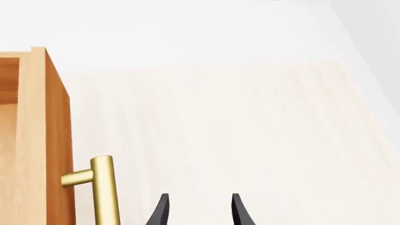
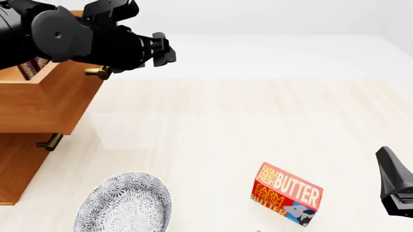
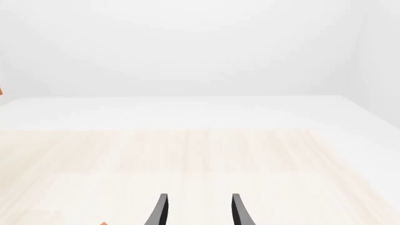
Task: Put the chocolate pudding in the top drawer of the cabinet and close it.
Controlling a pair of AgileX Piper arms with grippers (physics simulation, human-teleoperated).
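left claw (image 1: 200,211): my fingers spread, empty, just beside the drawer (image 1: 37,140) handle (image 1: 103,190)
right claw (image 3: 200,211): spread, empty
front view only: pudding (image 2: 32,67) inside open drawer, table's left edge; butter (image 2: 287,195), plate (image 2: 125,205) near edge

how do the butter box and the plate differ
The butter box is rectangular, red-orange and printed with lettering; the plate is round with a grey-and-white speckled pattern. The box stands tilted towards the right, the plate lies nearer the cabinet on the left. Both rest on the table, untouched.
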